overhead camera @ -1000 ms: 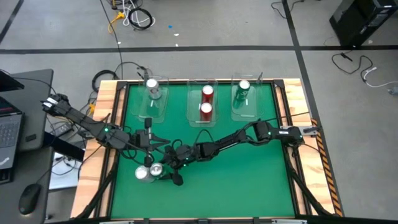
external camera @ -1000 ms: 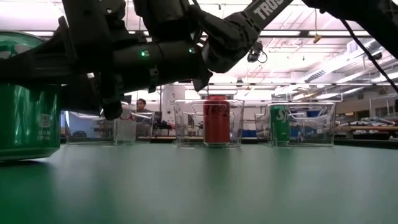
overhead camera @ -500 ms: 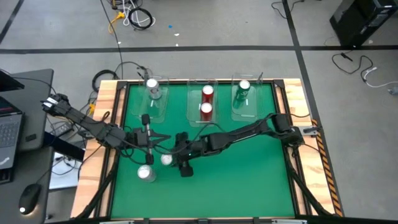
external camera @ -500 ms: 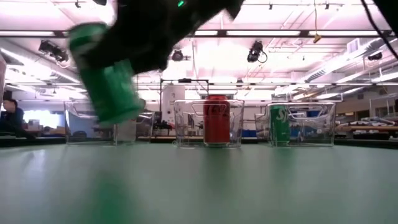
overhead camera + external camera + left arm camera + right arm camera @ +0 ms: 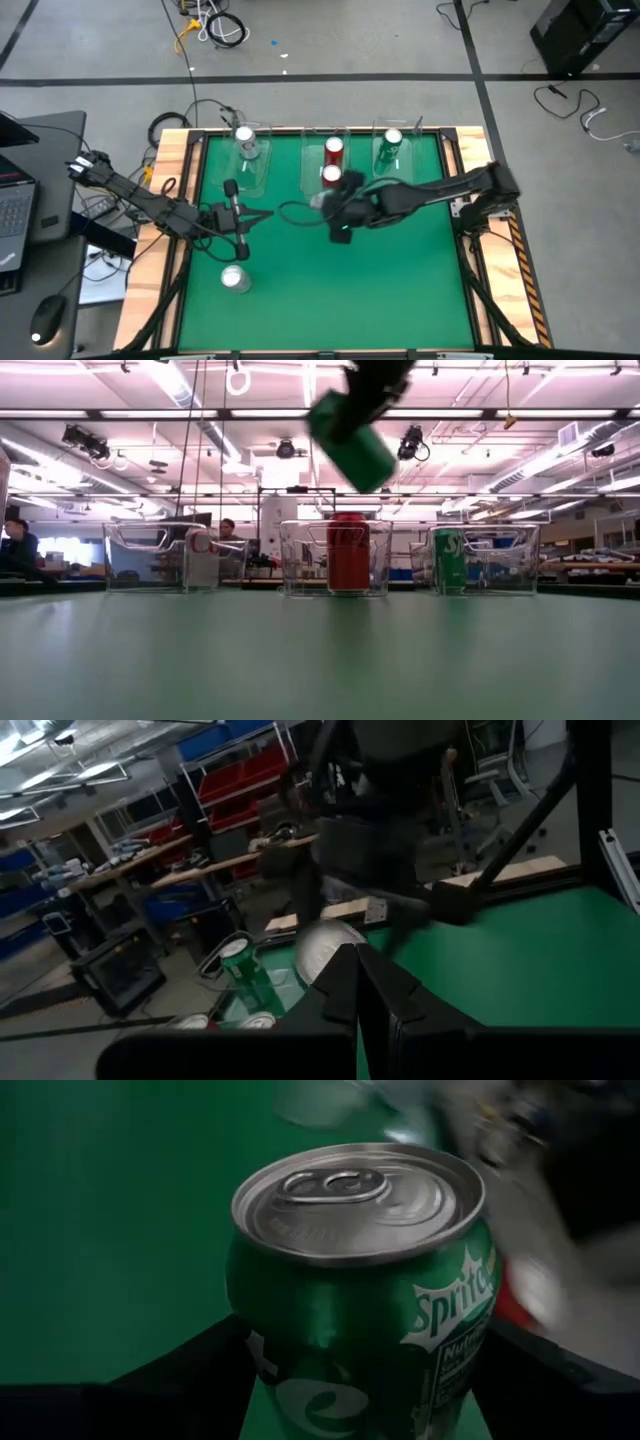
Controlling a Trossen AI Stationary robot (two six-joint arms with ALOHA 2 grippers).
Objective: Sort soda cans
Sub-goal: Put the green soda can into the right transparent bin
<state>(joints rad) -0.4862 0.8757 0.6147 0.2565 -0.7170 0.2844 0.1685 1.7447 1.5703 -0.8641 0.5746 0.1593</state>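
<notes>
Desk (image 5: 400, 290) with a green top and wooden side rails is carrying everything; along its far edge three clear plastic bins are sitting side by side: the left bin (image 5: 262, 180), the middle bin (image 5: 308, 180) and the right bin (image 5: 410, 178); the right arm (image 5: 440, 190) is reaching in from the right rail toward the middle of the desk, and the left arm (image 5: 140, 200) is reaching in from the left rail; the right gripper (image 5: 335, 205) is hanging above the desk just in front of the middle bin, its fingers (image 5: 200, 1355) gripping a green Sprite can (image 5: 360, 1295) by the sides, and in the low view that can is riding tilted in the air, well clear of the green surface; the left gripper (image 5: 238, 205) is waiting over the left part of the desk, its fingers (image 5: 365, 1000) pressed together on nothing; two red cans (image 5: 333, 150) are standing one behind the other in the middle bin; a second green can (image 5: 391, 143) is standing in the right bin; a silver can (image 5: 245, 140) is standing in the left bin; another silver can (image 5: 234, 279) is standing alone on the desk, near the front left.
</notes>
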